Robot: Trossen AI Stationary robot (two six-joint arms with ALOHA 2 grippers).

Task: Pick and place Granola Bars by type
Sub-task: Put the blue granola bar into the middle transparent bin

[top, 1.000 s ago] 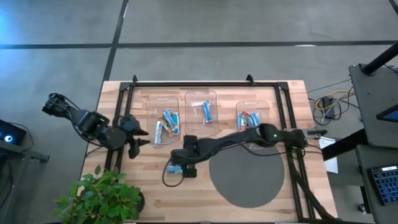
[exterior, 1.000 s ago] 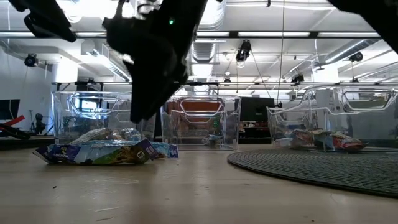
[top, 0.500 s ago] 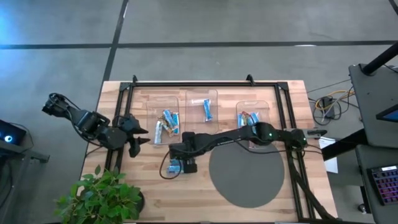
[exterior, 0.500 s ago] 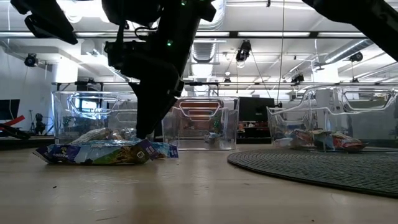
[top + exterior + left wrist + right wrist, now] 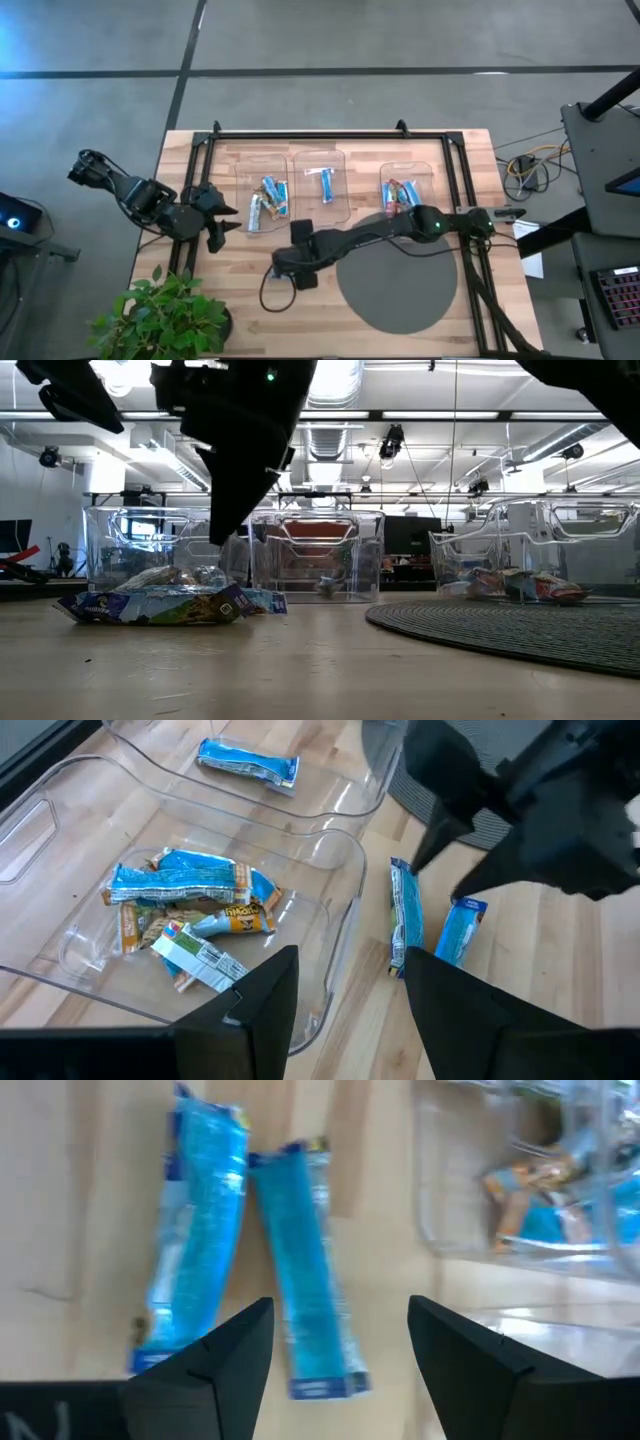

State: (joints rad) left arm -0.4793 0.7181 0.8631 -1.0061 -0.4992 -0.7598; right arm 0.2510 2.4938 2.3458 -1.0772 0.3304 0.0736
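While right pincer (image 5: 330, 1370) hovers released above two blue Granola Bars (image 5: 305, 1295), we judge them light, crinkly, slippery; grip mid-length across width.

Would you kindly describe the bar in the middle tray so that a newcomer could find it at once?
Three clear trays stand in a row along the far side of the wooden table; look at the middle tray. In it lies a blue-wrapped bar. Unlike the heaps in the trays on either side, it is the only bar there.
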